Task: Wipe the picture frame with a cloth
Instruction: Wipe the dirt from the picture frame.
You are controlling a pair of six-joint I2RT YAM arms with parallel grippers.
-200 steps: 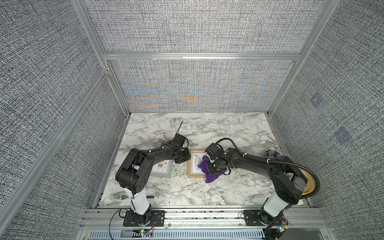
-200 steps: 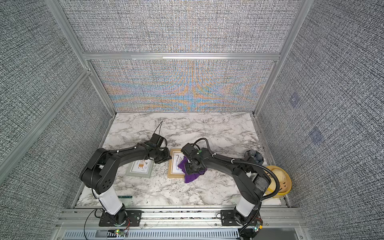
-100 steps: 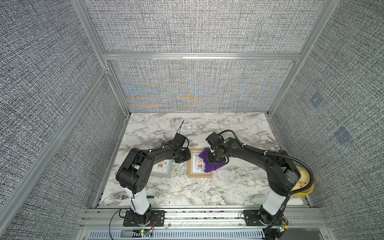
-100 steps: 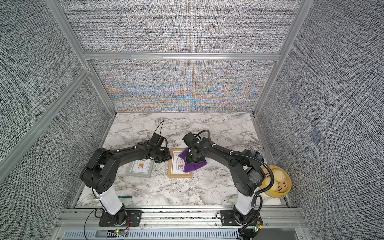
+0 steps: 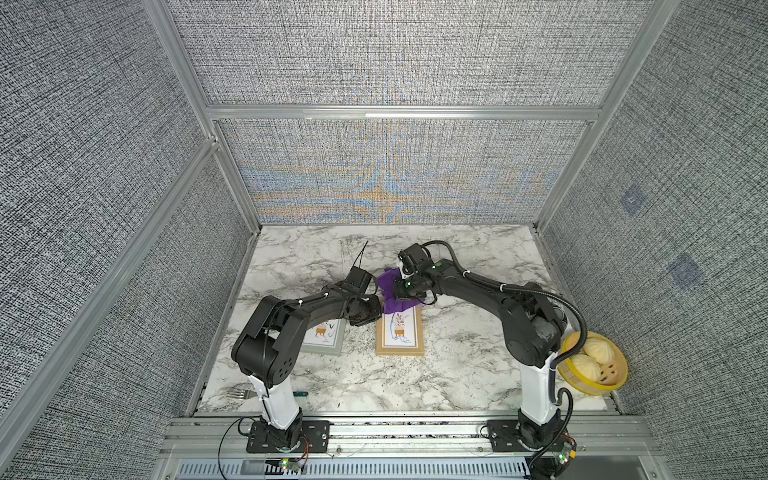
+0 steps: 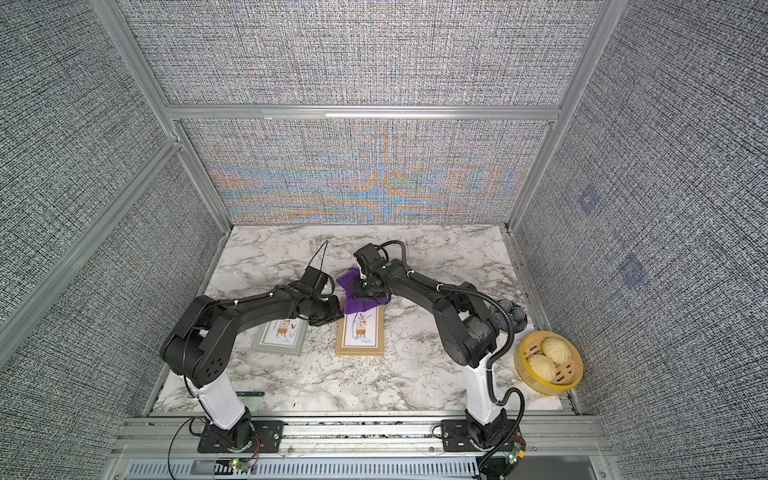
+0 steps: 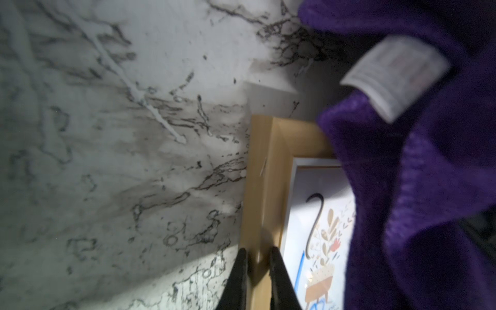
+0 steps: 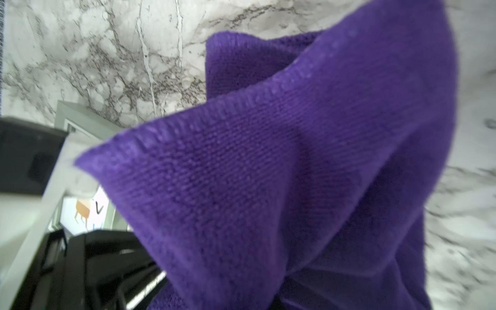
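Purple cloth (image 8: 295, 174) over frame (image 7: 264, 166) end, right hand (image 5: 406, 296) half-hidden (apparently pinching cloth), left hand (image 7: 256, 268) pinching rim.

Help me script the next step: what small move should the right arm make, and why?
Probably drag the cloth toward the robot along the wooden frame. The right gripper pinches it over the far end only; the near part lies bare, and the left gripper clamps its side rail.
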